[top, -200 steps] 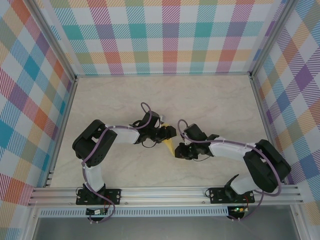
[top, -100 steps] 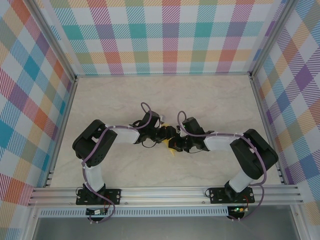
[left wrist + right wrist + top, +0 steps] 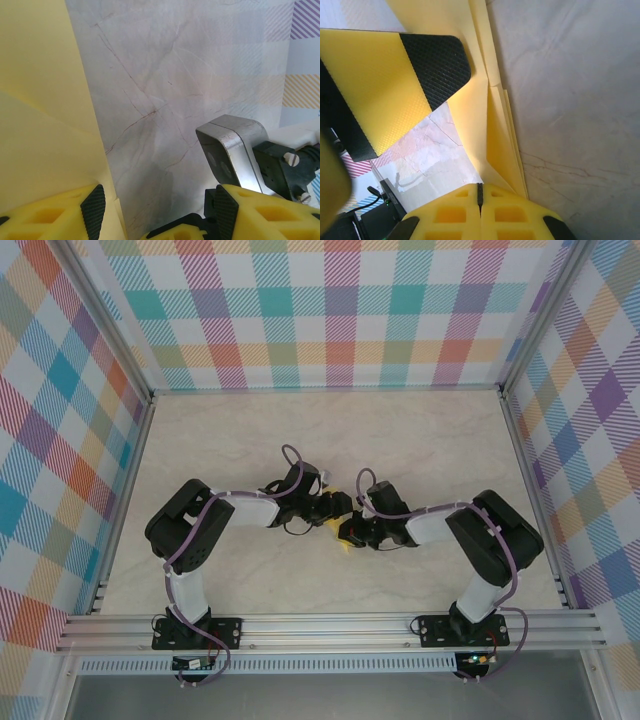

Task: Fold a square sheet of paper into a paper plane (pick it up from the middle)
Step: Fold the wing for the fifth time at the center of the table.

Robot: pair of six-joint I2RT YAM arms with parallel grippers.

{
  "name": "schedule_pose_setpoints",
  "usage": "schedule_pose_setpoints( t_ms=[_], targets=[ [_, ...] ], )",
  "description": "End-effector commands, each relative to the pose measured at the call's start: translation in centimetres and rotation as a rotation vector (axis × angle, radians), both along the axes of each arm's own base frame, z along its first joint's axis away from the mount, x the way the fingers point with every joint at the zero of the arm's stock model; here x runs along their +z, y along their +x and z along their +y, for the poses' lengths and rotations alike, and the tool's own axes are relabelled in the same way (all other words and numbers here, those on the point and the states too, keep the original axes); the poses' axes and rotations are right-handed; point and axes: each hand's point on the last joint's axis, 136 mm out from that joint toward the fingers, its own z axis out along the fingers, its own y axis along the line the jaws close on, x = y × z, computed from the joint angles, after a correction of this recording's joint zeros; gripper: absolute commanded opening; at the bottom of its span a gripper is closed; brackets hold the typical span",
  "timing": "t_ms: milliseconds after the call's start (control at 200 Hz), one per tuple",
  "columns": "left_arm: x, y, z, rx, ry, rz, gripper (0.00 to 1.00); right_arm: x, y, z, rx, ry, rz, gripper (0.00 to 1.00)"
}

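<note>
The square sheet of paper point(image 3: 340, 534), yellow and folded into layers, lies at the table's middle between both grippers. My left gripper point(image 3: 337, 510) is open. In the left wrist view its left finger point(image 3: 93, 210) rests at the paper's point(image 3: 40, 100) edge, and bare marble shows across the left gripper point(image 3: 156, 210). My right gripper point(image 3: 353, 532) meets the paper from the right. In the right wrist view the right gripper point(image 3: 480, 192) has its jaws pressed together, and a raised flap of the paper point(image 3: 495, 125) runs down into them.
The marble table point(image 3: 420, 440) is walled by checked panels, with an aluminium rail point(image 3: 330, 625) along the near edge. The right wrist's silver camera housing point(image 3: 235, 150) sits close beside my left gripper's right finger. The left gripper's padded finger point(image 3: 435, 65) hangs just left of the paper.
The right arm has swung left to the paper and its jaws have closed. The left arm and its open jaws have stayed put.
</note>
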Motion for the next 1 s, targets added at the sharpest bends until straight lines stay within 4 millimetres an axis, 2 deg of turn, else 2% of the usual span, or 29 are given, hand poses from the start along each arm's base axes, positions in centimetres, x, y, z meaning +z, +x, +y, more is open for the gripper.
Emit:
schedule_pose_setpoints(
  t_ms=[0,235,530,620,715,895,995],
  targets=[
    [-3.9,-1.2,1.7,0.016,0.123,0.073,0.62,-1.1,-1.7,-1.2,0.001,-0.029,0.048,0.04],
    [-4.1,-1.0,1.9,0.027,0.134,0.080,0.62,-0.6,-3.2,-1.5,0.038,-0.011,0.069,0.06],
    [-4.3,-1.0,2.1,0.035,0.137,0.091,0.62,-2.1,-6.4,-3.8,0.053,-0.062,0.132,0.06],
    [-4.3,-1.0,2.1,0.034,0.136,0.092,0.62,-1.8,-6.9,-4.1,0.058,-0.059,0.131,0.06],
    [-4.3,-1.1,2.1,0.031,0.133,0.094,0.62,-0.4,-6.3,-3.6,0.060,-0.032,0.101,0.06],
    [-4.4,-1.2,2.2,0.033,0.136,0.097,0.62,4.4,-3.2,-1.5,0.042,0.055,-0.018,0.08],
    [-4.4,-1.1,2.2,0.033,0.135,0.097,0.62,5.0,-1.2,-0.7,0.008,0.051,-0.049,0.08]
  ],
)
